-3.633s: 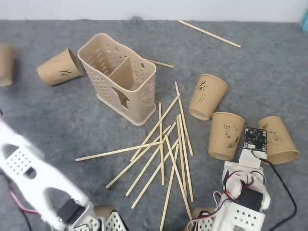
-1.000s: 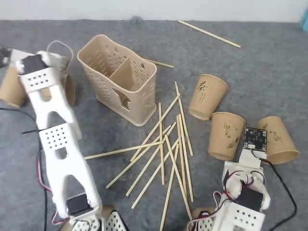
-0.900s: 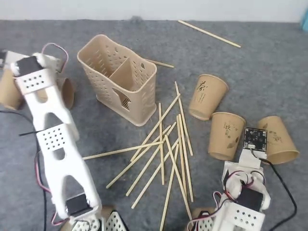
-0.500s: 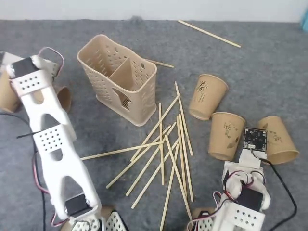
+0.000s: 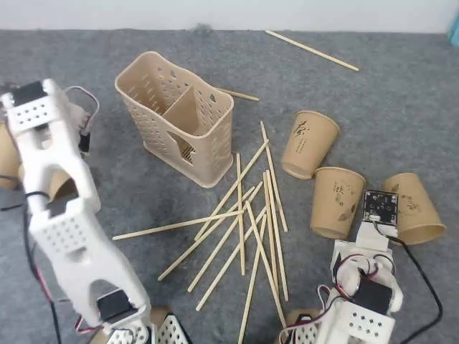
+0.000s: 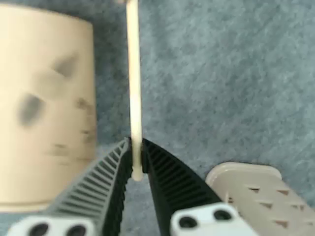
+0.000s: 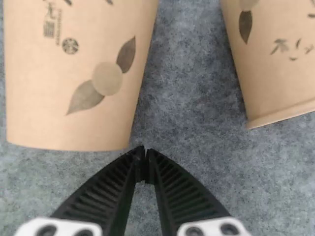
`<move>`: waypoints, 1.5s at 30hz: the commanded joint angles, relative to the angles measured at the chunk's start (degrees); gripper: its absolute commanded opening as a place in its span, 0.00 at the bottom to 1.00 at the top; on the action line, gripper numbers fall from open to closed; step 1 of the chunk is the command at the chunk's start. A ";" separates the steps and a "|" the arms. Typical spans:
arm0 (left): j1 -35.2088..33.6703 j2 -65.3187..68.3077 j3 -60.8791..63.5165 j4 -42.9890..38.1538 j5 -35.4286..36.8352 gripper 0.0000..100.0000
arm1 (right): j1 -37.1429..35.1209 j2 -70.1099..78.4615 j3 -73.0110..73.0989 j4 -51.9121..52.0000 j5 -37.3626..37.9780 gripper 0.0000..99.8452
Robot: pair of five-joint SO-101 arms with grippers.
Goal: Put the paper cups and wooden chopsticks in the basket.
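the left gripper point(image 6: 134, 164) is clamped on a pale strip point(image 6: 133, 83) that runs straight out from its tips; this is a chopstick. a paper cup point(image 6: 44, 108) lies just beside it, with a band of grey carpet point(image 6: 221, 73) between them. the right gripper point(image 7: 145, 153) has its jaws pressed together on nothing, low over the carpet. two cups lie on their sides just ahead of it, the near cup point(image 7: 74, 73) close by the tips, the far cup point(image 7: 275, 54) a little off. the basket point(image 5: 208, 136) stands upright, well apart from both grippers, with loose chopsticks point(image 5: 241, 215) strewn between it and the right arm.
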 commanded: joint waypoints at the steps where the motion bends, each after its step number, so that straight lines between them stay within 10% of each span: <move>1: 0.70 -13.45 13.32 -7.21 -0.53 0.01 | 0.57 -0.75 1.05 -0.75 0.70 0.01; 12: 2.20 -28.92 17.27 -9.67 -13.19 0.01 | 0.66 -0.75 1.05 -0.75 0.70 0.01; 24: 3.25 -37.63 18.42 9.67 -68.66 0.01 | 0.66 -0.75 1.05 -0.66 0.70 0.01; 35: 8.00 -62.86 47.16 9.58 -76.40 0.01 | 0.66 -0.75 1.05 -0.66 0.70 0.01; 45: 8.00 -51.16 55.69 9.58 -79.21 0.04 | 0.66 -0.75 1.05 -0.66 0.70 0.01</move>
